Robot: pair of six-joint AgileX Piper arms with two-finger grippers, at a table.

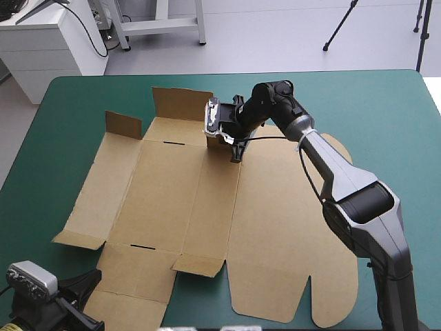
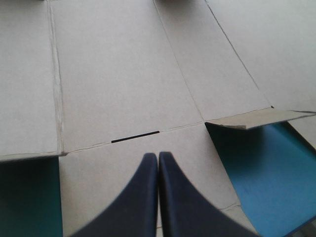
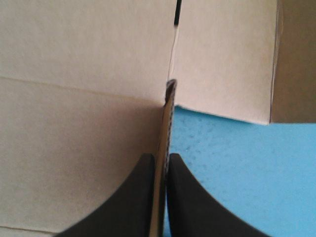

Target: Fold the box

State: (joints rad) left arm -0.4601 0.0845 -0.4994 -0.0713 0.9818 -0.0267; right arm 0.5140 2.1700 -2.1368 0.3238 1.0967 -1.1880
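- High view: cut brown cardboard sheet box [image 1: 172,200] lies spread mid-table on the teal-green table cover [image 1: 62,131], a few small flaps raised. Black-fingered right gripper [image 1: 233,145] sits at its far edge, black-fingered left gripper [image 1: 79,288] by its near-left corner.
- Left wrist view: left gripper [image 2: 158,155] fingers together, nothing between, over a near panel of the box [image 2: 123,74].
- Right wrist view: right gripper [image 3: 166,157] clamped on a thin upright flap edge of the box [image 3: 74,148].

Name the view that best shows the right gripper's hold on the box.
Right wrist view: the box's edge runs between the right gripper's shut jaws. The high view shows the gripper at the far edge, grip hidden. The left wrist view shows none of it.
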